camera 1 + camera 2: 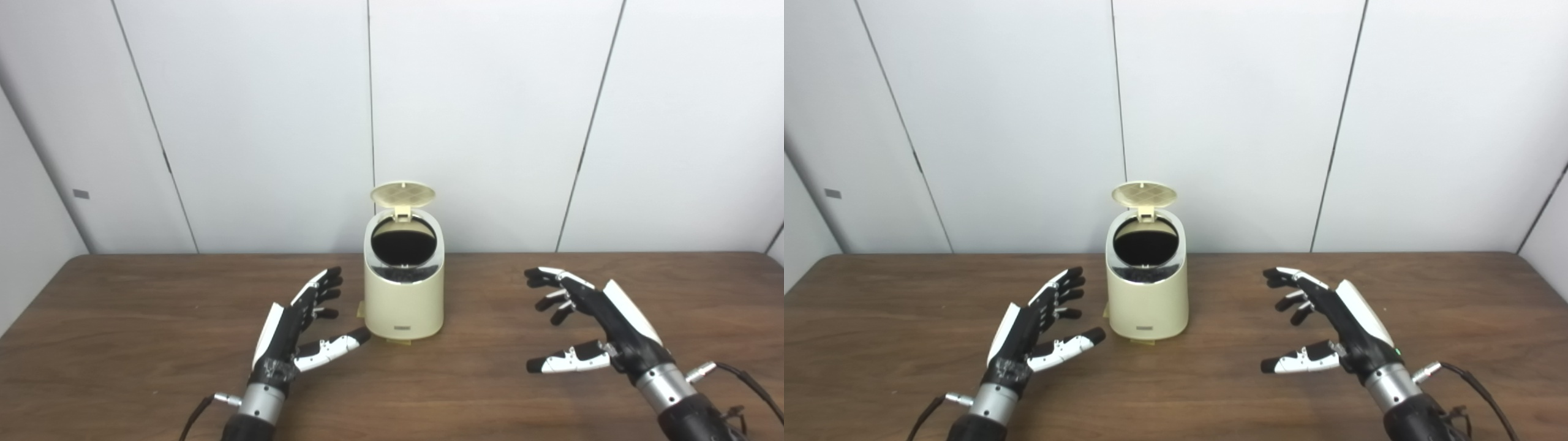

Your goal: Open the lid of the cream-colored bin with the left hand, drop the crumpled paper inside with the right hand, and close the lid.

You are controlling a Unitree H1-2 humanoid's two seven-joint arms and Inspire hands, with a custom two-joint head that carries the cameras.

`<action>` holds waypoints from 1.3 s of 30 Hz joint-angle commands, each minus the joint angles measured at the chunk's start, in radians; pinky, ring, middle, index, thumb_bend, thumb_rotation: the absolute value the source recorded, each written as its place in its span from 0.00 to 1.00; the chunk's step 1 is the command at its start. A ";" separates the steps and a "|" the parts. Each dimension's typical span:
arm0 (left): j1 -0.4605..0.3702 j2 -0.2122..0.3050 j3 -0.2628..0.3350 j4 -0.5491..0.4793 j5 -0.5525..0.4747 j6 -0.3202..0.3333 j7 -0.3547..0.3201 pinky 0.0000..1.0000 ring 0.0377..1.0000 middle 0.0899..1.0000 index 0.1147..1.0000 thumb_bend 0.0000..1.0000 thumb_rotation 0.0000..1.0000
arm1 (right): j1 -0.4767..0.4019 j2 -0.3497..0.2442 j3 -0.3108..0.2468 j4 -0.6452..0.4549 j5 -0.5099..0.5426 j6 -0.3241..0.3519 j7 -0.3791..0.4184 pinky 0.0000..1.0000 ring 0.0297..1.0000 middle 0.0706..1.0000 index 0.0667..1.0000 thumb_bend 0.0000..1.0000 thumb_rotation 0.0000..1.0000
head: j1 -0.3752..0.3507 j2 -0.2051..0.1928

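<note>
The cream-colored bin (403, 288) stands upright near the middle of the brown table (122, 343), toward its far edge, with its lid (403, 193) tipped up and back on the rear hinge so the dark round mouth (404, 244) faces me. I cannot see into the bottom of that opening, so I cannot tell whether any paper lies inside. No crumpled paper shows anywhere on the table or in my hands.

My left hand (294, 331) hovers just beside the bin's left flank, palm turned inward, fingers spread and holding nothing; the thumb tip reaches close to the bin's lower front corner, though I cannot say it touches. I judge it sits there because that is the side from which it works the lid, and from here it can reach up to press it down.

My right hand (591, 324) is well apart from the bin on the right, also loose and empty, fingers curled slightly over the wood. With nothing in its grasp, I take it to be waiting clear of the opening.

With the lid up and no paper to be seen, my guess is that closing the lid is what remains, a job for the left hand.
</note>
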 commanded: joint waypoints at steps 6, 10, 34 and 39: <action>-0.231 0.071 0.000 -0.067 0.044 0.066 -0.040 0.70 0.89 0.91 0.92 0.94 0.33 | -0.008 -0.010 -0.004 -0.007 0.005 -0.013 -0.034 0.53 0.65 0.78 0.80 0.82 0.03 | 0.002 -0.006; -0.300 0.082 -0.011 -0.056 0.050 0.101 -0.061 0.77 0.93 0.94 0.93 0.92 0.31 | -0.008 -0.007 0.000 -0.012 -0.001 -0.005 -0.036 0.53 0.65 0.78 0.80 0.82 0.04 | 0.001 -0.010; -0.508 0.110 -0.135 0.053 0.207 0.142 -0.122 0.83 0.95 0.94 0.91 1.00 0.42 | -0.010 -0.012 0.024 -0.020 -0.018 0.023 -0.048 0.52 0.66 0.79 0.79 0.81 0.07 | -0.022 -0.015; -0.509 0.130 -0.154 0.034 0.237 0.143 -0.139 0.81 0.92 0.87 0.83 1.00 0.45 | -0.009 -0.013 0.026 -0.020 -0.018 0.024 -0.048 0.51 0.65 0.79 0.79 0.81 0.08 | -0.027 -0.013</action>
